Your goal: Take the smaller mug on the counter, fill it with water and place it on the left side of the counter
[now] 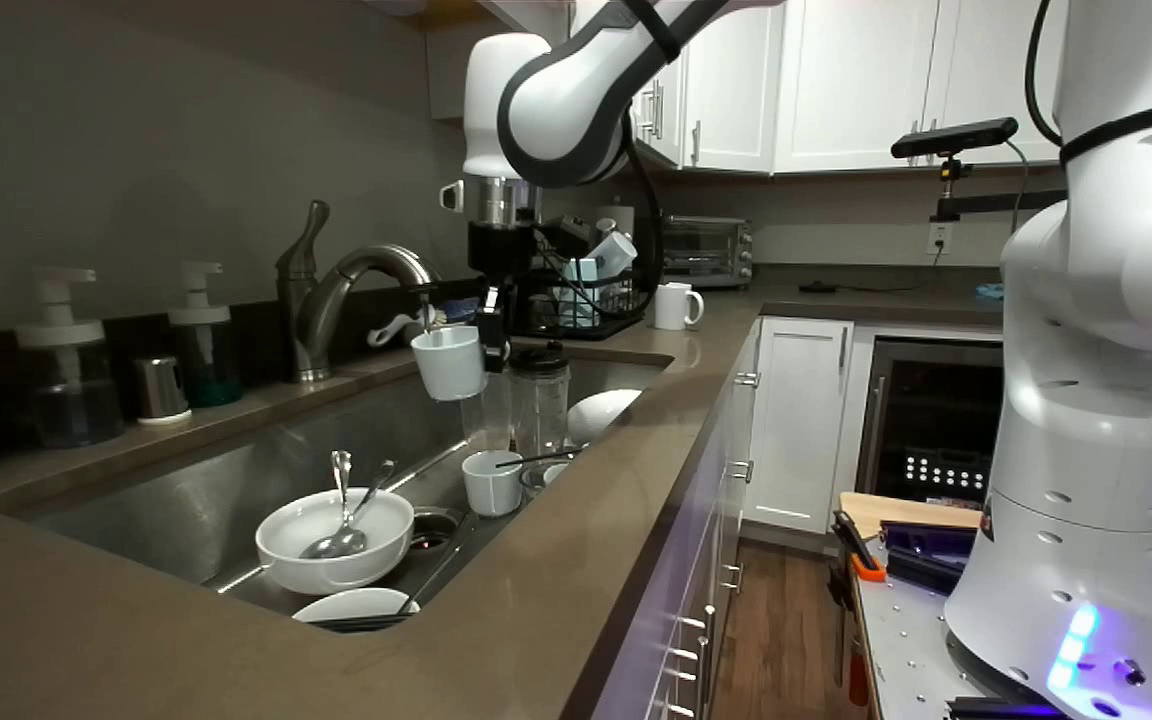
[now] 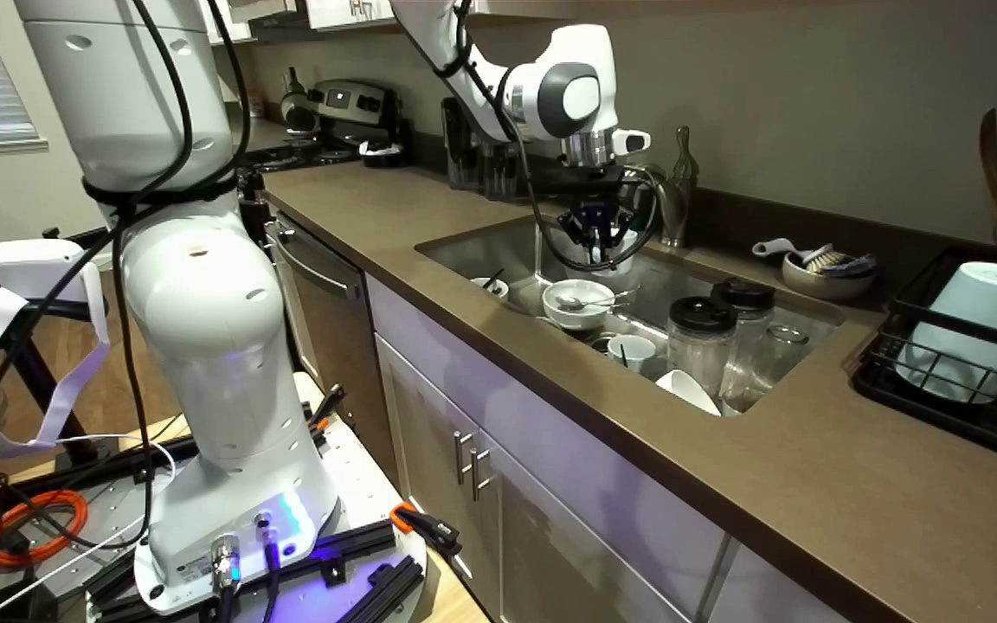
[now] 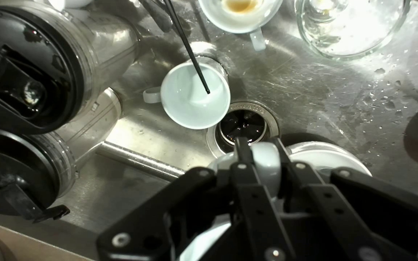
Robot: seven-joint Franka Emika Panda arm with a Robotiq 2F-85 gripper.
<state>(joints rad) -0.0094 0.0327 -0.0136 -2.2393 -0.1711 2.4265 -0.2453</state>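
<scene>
My gripper [image 1: 492,335] is shut on the smaller mug [image 1: 448,362], a white mug held slightly tilted above the sink, beneath the faucet [image 1: 376,262] spout. A thin line shows between spout and mug; I cannot tell whether it is running water. In the wrist view the fingers [image 3: 261,145] close around a white part of the mug [image 3: 268,166], apparently its handle; the mouth and inside are hidden. In an exterior view the gripper [image 2: 598,242] partly covers the mug. The counter [image 1: 626,470] surrounds the sink.
The steel sink [image 1: 186,540] holds a white bowl with spoons [image 1: 336,540], a white mug with a black stick [image 3: 195,96] and clear jars with black lids [image 2: 703,342]. A larger white mug [image 1: 674,307] and dish rack [image 2: 966,363] stand on the counter. Soap bottles [image 1: 61,370] stand behind the sink.
</scene>
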